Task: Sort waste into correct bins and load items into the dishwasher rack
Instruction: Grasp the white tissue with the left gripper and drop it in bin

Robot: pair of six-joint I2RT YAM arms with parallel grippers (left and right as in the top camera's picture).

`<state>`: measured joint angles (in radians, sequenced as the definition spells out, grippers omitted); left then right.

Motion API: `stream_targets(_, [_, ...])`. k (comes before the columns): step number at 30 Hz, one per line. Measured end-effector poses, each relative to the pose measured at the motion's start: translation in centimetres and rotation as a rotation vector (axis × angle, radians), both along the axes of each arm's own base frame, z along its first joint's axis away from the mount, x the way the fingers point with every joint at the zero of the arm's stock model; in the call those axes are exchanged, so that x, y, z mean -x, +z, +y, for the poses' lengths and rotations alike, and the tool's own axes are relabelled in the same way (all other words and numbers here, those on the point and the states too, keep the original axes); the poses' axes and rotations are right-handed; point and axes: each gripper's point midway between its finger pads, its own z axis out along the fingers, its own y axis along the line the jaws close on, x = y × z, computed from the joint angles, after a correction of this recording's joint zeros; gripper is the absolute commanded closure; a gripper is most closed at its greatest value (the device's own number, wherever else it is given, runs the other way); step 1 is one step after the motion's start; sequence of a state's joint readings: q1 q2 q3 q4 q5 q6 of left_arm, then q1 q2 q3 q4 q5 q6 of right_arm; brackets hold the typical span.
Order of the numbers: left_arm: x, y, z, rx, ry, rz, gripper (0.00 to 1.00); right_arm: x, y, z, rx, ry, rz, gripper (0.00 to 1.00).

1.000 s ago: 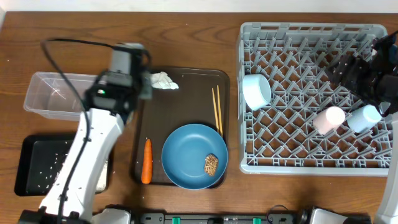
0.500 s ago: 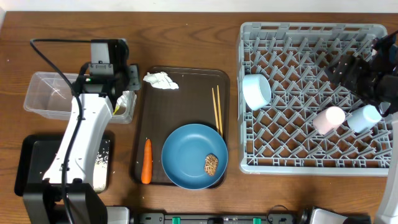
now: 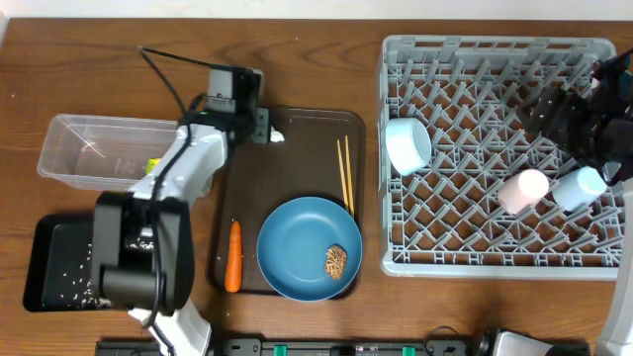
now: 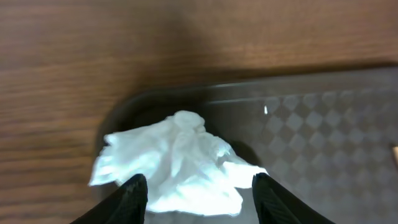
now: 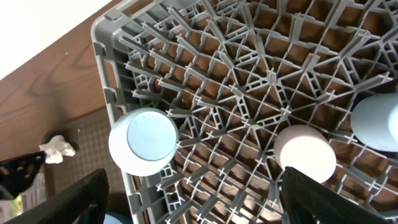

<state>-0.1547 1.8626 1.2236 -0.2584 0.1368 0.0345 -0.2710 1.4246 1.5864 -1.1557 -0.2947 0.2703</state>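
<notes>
Left end effector (image 4: 198, 196), fingers apart, straddled the crumpled white tissue (image 4: 180, 165) at a corner of the dark brown serving tray (image 4: 311, 124). Right end effector (image 5: 189, 193), fingers spread wide, hung over the grey dishwasher rack (image 5: 249, 81), which held the pale blue bowl (image 5: 144, 142), pink cup (image 5: 305, 152) and light-blue cup (image 5: 376, 121).

Overhead looks straight down; wrist views sit closer (all share the tissue (image 4: 177, 165)).
</notes>
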Motion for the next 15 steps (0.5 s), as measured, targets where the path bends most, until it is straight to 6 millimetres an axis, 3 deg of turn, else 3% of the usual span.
stream_targets(12, [0.8,-4.6,-1.1,-0.026,-0.042,0.094,0.47,0.0,0.0,0.0,0.000,0.000,0.000,0.18])
stream_targets(15, [1.1,-5.7,-1.0,-0.035,-0.049,0.117,0.71,0.0,0.0,0.0,0.000,0.000,0.000,0.18])
